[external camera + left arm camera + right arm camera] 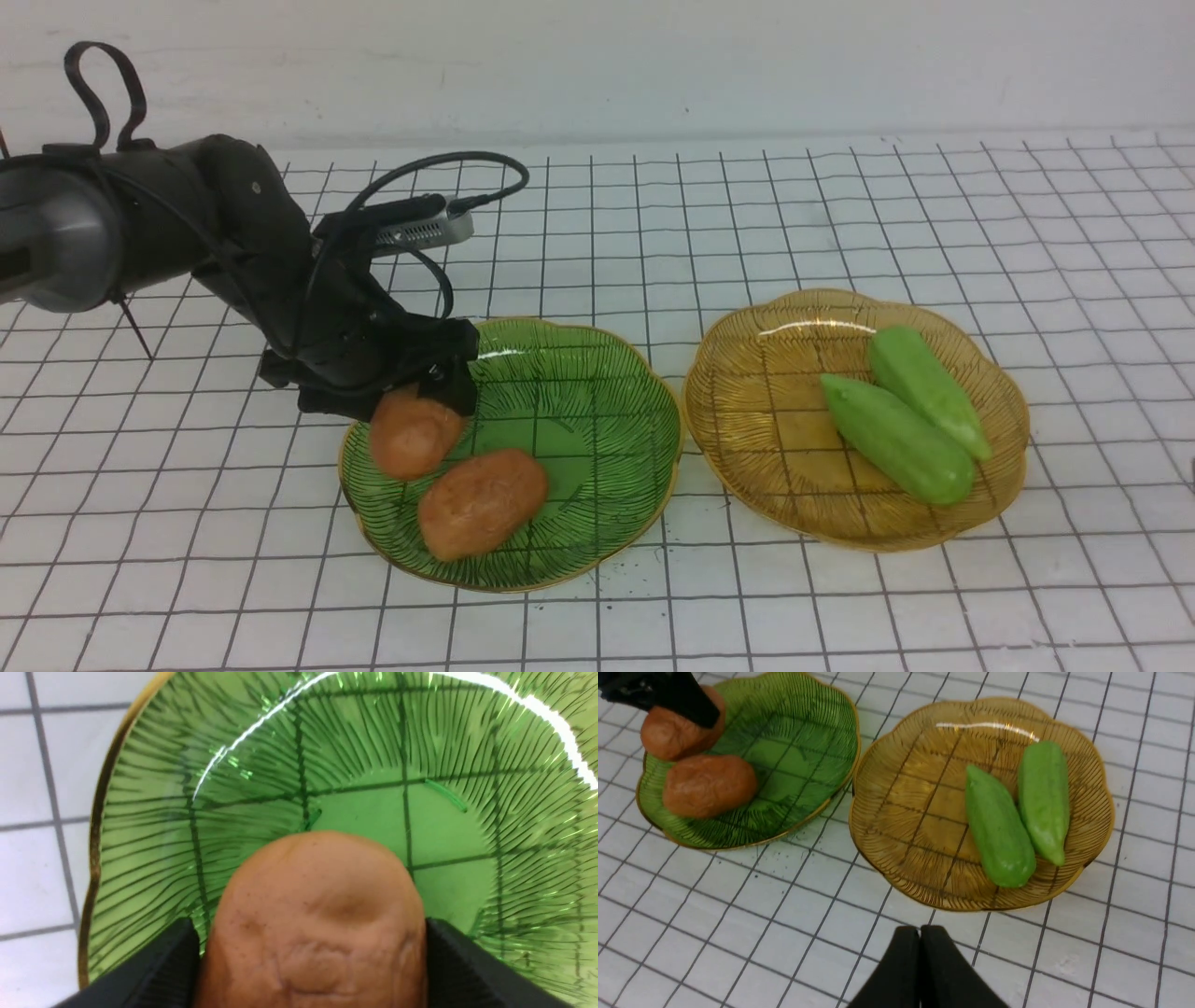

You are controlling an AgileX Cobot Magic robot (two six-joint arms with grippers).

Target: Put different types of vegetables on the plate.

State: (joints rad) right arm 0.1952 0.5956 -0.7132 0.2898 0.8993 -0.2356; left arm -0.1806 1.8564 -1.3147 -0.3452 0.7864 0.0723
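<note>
Two orange-brown potatoes lie in the green glass plate [644, 411]. My left gripper [422, 399] is down over the plate's left rim, and one potato [411, 437] sits between its black fingers [448, 956], touching both. The other potato [481, 502] lies free just in front of it. Two light-green cucumbers [896, 439] [929, 387] lie side by side on the right half of the amber glass plate [747, 392]. My right gripper [920, 933] hangs shut and empty high over the table, well away from the amber plate; it does not show in the front view.
The two plates stand almost rim to rim on a white cloth with a black grid [597, 607]. A white wall [653, 65] closes the far side. The left arm's cable [448, 168] loops above its wrist.
</note>
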